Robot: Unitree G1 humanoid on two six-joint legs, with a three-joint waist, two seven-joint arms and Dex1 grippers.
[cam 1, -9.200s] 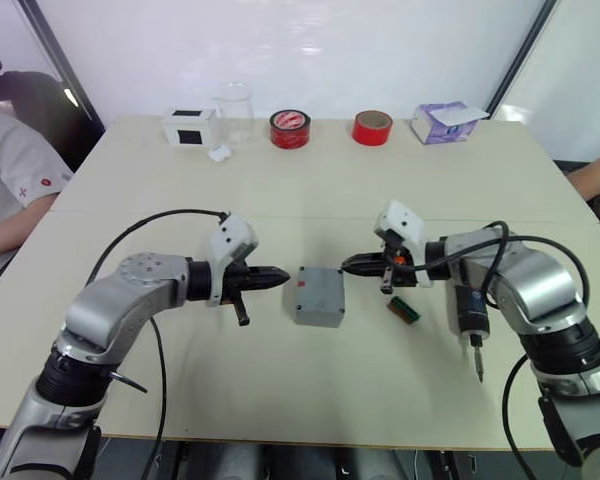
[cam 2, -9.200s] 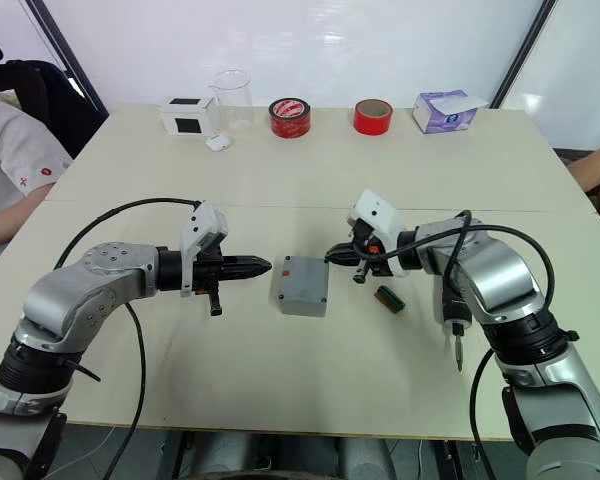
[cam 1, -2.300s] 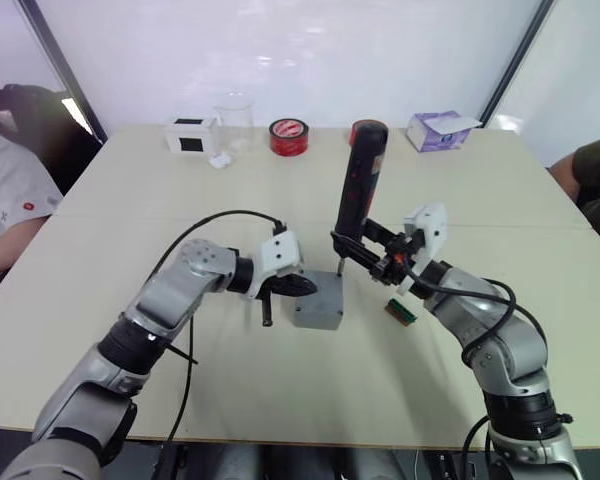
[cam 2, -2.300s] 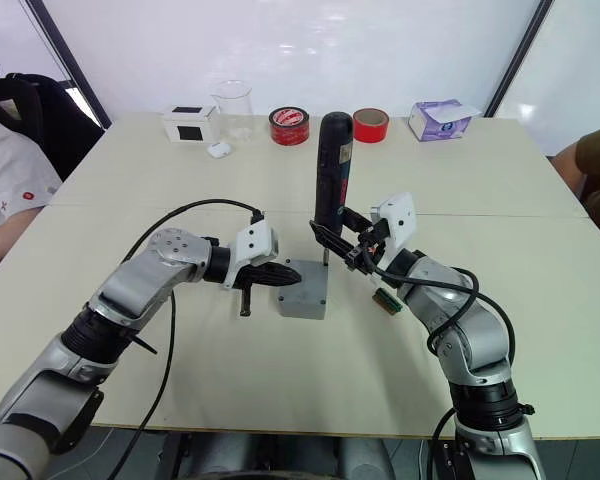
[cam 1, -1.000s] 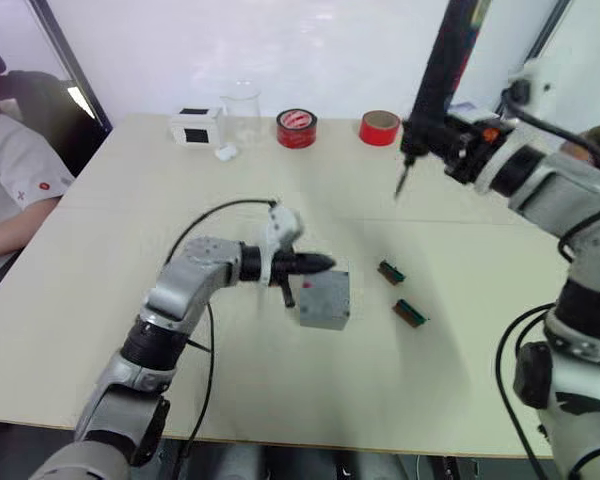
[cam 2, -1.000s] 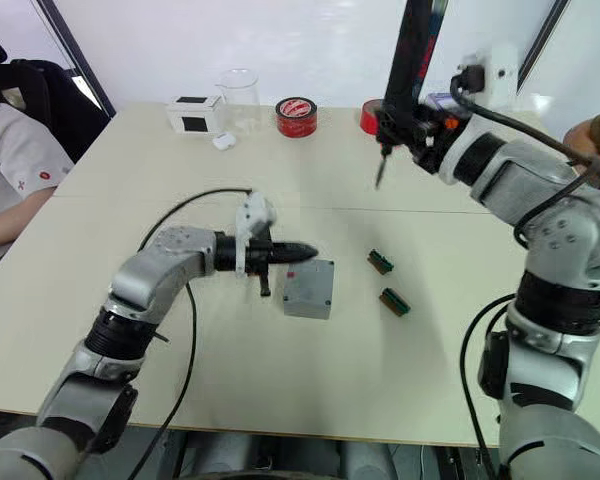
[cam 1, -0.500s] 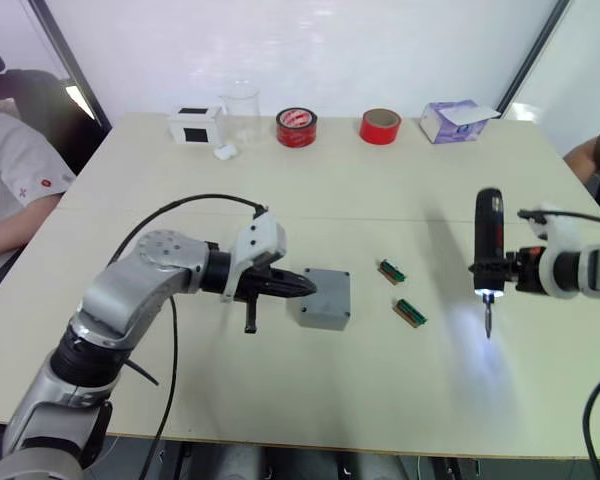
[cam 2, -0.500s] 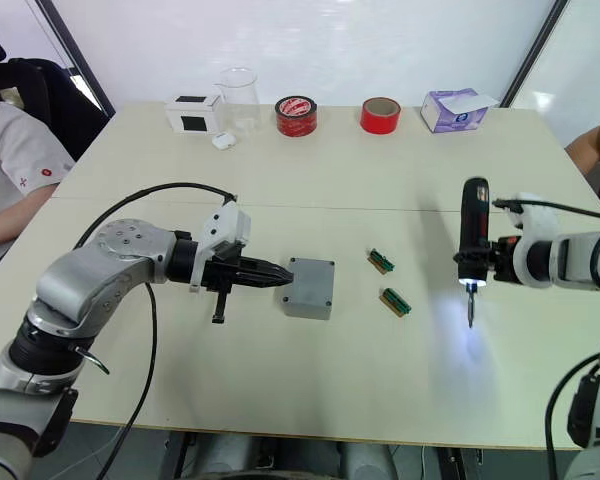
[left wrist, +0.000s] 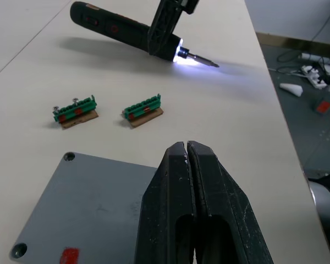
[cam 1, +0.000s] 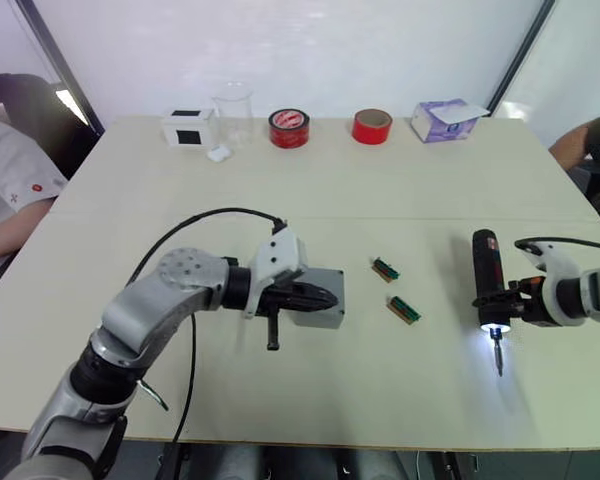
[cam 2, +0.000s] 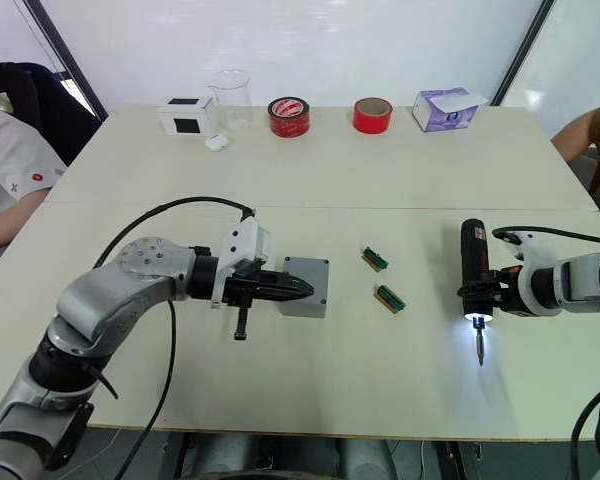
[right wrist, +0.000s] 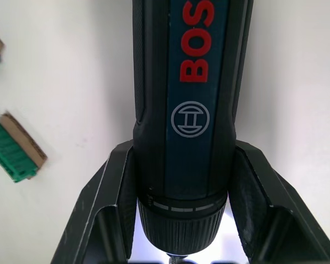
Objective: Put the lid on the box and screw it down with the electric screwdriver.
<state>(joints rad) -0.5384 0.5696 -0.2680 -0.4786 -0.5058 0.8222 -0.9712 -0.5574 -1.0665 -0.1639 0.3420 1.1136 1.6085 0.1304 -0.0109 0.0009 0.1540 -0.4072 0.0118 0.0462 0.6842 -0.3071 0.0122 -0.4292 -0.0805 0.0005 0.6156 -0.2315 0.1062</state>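
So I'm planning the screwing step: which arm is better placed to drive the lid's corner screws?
The right. Its tool is around the electric screwdriver, lit at the tip. The left tool, shut and empty, hovers over the lid.

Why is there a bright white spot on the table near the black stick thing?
In the left eye view, the electric screwdriver in the right tool has a light at its tip, which makes a white glow on the table. The left wrist view shows the same glow around its bit.
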